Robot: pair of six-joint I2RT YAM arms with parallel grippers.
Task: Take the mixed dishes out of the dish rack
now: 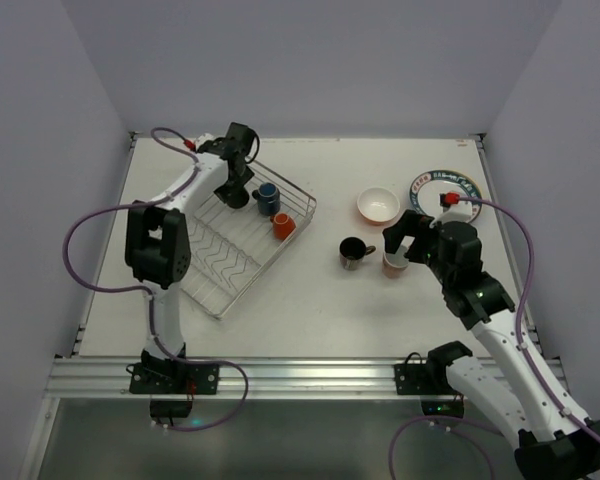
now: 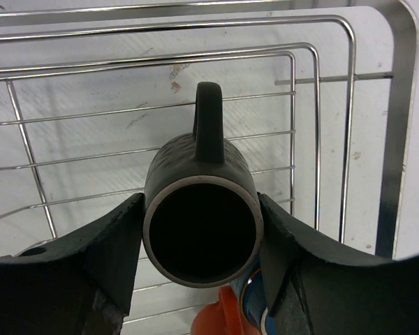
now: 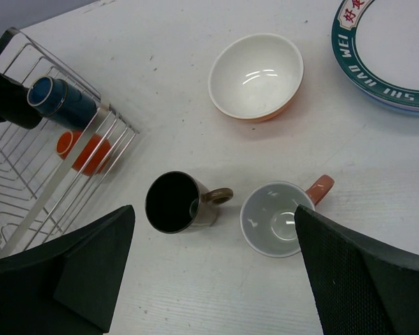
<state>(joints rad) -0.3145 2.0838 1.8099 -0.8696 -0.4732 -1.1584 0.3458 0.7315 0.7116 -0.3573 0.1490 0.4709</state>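
Black mug (image 2: 199,174) is clamped sideways in the left gripper (image 2: 201,244) over the far end of the dish rack (image 1: 220,255), right gripper (image 3: 216,272) hangs wide open near the pink mug (image 3: 276,220), so I'd guess mid-unload, and next it has to clear the rack wall heading right.

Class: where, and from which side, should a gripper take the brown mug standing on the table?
From above: the brown mug stands upright, mouth open. Pinch its rim wall on the side away from the handle, which points at the pink mug close beside it.
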